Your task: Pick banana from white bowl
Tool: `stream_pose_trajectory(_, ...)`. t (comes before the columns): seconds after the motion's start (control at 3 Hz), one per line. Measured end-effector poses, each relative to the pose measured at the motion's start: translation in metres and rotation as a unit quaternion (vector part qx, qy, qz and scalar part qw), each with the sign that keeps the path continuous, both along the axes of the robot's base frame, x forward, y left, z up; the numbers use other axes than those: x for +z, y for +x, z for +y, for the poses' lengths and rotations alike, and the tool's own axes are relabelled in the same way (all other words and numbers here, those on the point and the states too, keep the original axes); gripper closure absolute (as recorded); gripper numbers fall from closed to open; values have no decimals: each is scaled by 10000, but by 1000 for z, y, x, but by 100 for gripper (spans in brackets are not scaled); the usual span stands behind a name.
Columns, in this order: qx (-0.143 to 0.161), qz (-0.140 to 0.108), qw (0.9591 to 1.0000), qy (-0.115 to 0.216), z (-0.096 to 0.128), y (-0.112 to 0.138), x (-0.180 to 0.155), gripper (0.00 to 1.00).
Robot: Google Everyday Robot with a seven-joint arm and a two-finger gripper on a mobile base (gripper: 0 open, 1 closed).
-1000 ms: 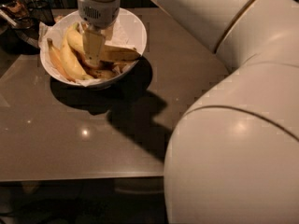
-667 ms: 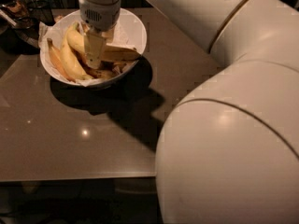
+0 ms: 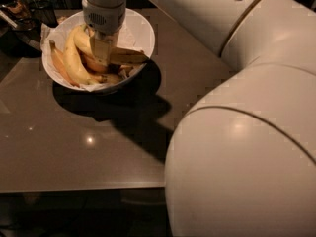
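Down inside white bowl [image 3: 143, 28], gripper [image 3: 101, 52] sits just beside banana [image 3: 71, 63] — same spot as before, elbow [image 3: 237, 172] nearer cam. Grip state: can't tell.

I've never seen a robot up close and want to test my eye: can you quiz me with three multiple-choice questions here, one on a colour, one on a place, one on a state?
1. The round, deep bowl is: A) red B) white C) black.
2. The robot's claw is: A) down inside the bowl B) beside the bowl C) out of sight.
3. The long yellow banana at the bowl's left is: A) lifted high B) on the floor C) lying in the bowl.
Answers: B, its rim shows white; A, the claw reaches down into it; C, it lies inside the rim.
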State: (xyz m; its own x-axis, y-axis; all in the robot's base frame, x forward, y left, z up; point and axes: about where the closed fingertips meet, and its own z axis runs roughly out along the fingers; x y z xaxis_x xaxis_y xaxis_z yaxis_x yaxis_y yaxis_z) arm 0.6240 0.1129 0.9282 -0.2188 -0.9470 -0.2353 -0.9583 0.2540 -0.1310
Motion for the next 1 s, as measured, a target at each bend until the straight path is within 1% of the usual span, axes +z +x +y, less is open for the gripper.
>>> stream_pose_trajectory(0.33, 0, 0, 10000, 0, 0, 0, 0, 96)
stream_pose_trajectory(0.67, 1, -5, 10000, 9, 0, 0, 0, 100)
stream_pose_trajectory(1.0, 124, -260, 9995, 154, -2, -12, 20, 100)
